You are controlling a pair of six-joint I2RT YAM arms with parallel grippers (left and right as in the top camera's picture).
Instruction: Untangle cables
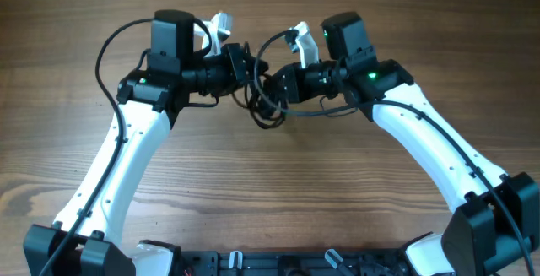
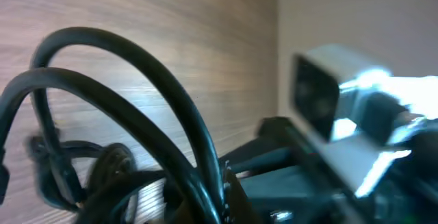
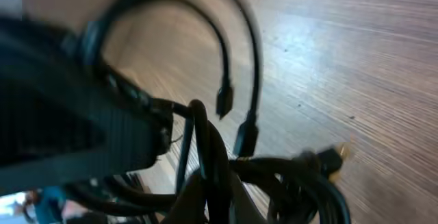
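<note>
The cables (image 1: 265,99) are a knotted bundle of thin black cords, held up between my two grippers at the table's middle back. My left gripper (image 1: 250,65) is shut on cords at the bundle's left; in the left wrist view two black cords (image 2: 171,121) arch up from its jaws (image 2: 220,196). My right gripper (image 1: 275,83) is shut on cords at the bundle's right; in the right wrist view cords (image 3: 212,155) run between its jaws (image 3: 217,196), two plug ends (image 3: 236,118) hang loose, and a gold-tipped plug (image 3: 335,157) sticks out of the knot.
The wooden table (image 1: 278,192) lies below. The arms' own thicker black wires (image 1: 110,48) loop beside each arm. The other arm's white wrist camera (image 2: 356,114) fills the right of the left wrist view. The arm bases (image 1: 253,263) sit at the front edge.
</note>
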